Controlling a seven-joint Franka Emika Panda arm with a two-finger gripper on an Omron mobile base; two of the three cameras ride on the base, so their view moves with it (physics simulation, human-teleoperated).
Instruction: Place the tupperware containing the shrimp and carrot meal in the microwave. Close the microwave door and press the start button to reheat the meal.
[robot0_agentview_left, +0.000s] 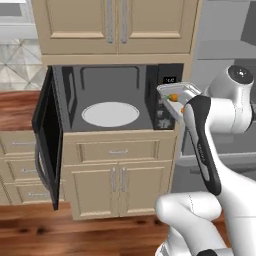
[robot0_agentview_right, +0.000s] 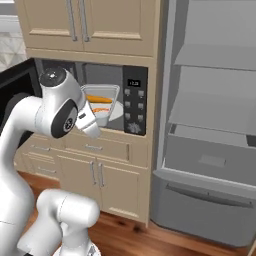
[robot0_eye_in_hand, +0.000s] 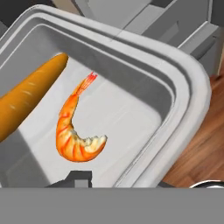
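Note:
The tupperware (robot0_agentview_left: 178, 92) hangs in the air in front of the microwave's (robot0_agentview_left: 110, 75) button panel (robot0_agentview_left: 168, 100), at the right end of the open cavity. My gripper (robot0_eye_in_hand: 120, 180) is shut on its near rim; one dark fingertip (robot0_eye_in_hand: 79, 178) sits inside the wall. In the clear container (robot0_eye_in_hand: 131, 100) lie an orange carrot (robot0_eye_in_hand: 30, 94) and a curled shrimp (robot0_eye_in_hand: 74, 135). The white turntable plate (robot0_agentview_left: 110, 114) lies bare in the grey cavity. The microwave door (robot0_agentview_left: 47, 135) stands swung wide open to the left. In the right base view the tupperware (robot0_agentview_right: 102, 102) sits just left of the panel (robot0_agentview_right: 135, 107).
Beige cabinets stand above (robot0_agentview_left: 115, 25) and below (robot0_agentview_left: 117, 180) the microwave. An open grey fridge (robot0_agentview_right: 215, 125) with bare shelves is to the right. A wooden counter (robot0_agentview_left: 17, 107) lies left of the open door. The floor (robot0_agentview_left: 75, 235) is wood.

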